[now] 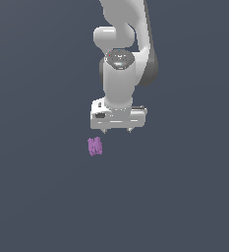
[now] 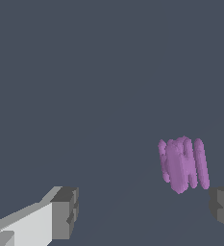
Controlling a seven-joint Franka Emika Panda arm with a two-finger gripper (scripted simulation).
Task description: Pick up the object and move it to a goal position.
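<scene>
Exterior view first: the white, glossy robot arm (image 1: 121,54) drops in from the top centre of the frame, and its boxy white claw (image 1: 117,130) hangs just above mid-frame, two short finger tips poking down and set wide apart with nothing between them. Just below and toward the exterior view's left of that claw sits the small purple-violet lumpy cluster of rounded lobes (image 1: 95,146), alone on the flat dark slate-grey bench (image 1: 37,197), not touching the claw and not yet under it. No goal marker shows anywhere here. Over to the wrist view: one grey-tipped white finger (image 2: 60,216) fills the lower left of the frame, the other grey tip (image 2: 222,206) peeks in at the lower right edge, a broad gap between them, so the claw is spread wide and empty. The purple cluster (image 2: 183,163) stands right of centre, close to the right-hand finger rather than centred in the gap. Handling call: it looks small and light, probably rigid, but those rounded ridges could let flat pads slip or twist it. Best bet is squeezing across its narrow middle, low on the body, once the claw is centred over it.
</scene>
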